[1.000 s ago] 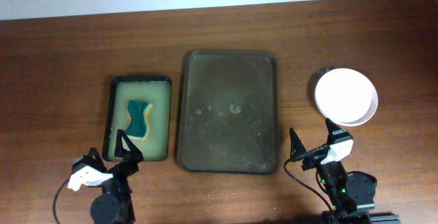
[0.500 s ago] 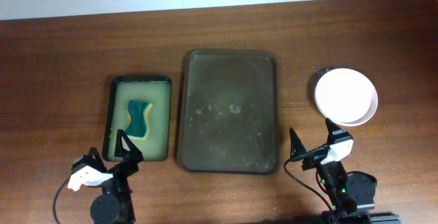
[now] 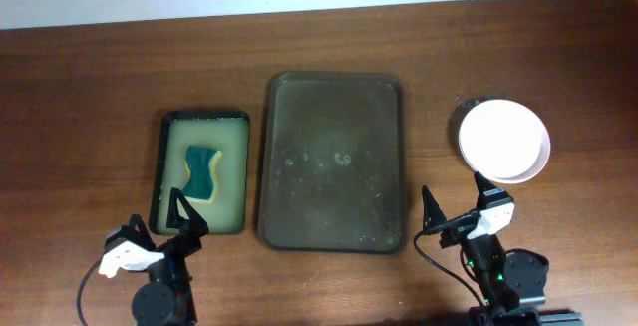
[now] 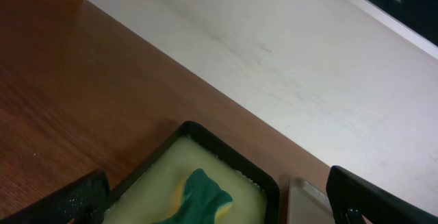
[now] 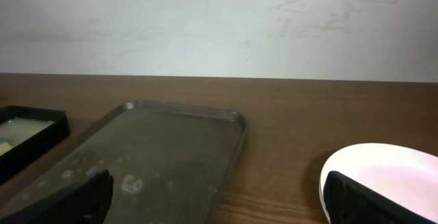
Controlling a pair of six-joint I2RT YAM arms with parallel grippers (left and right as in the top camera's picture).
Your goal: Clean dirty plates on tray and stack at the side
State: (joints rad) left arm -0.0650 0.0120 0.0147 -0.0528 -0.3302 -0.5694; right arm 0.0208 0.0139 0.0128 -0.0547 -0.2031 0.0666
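Both arms folded low at near table edge, well apart. On left side, left arm (image 3: 158,301) crouches over its base, white wrist casing (image 3: 125,256) turned outward. Its left gripper (image 3: 186,211) points toward far edge, nearly level, jaws spread wide, empty. In left wrist view only dark fingertips (image 4: 75,200) show, one in each bottom corner. On right side, right arm (image 3: 506,278) mirrors this pose. Its right gripper (image 3: 455,196) also aims at far edge, jaws wide apart, empty.
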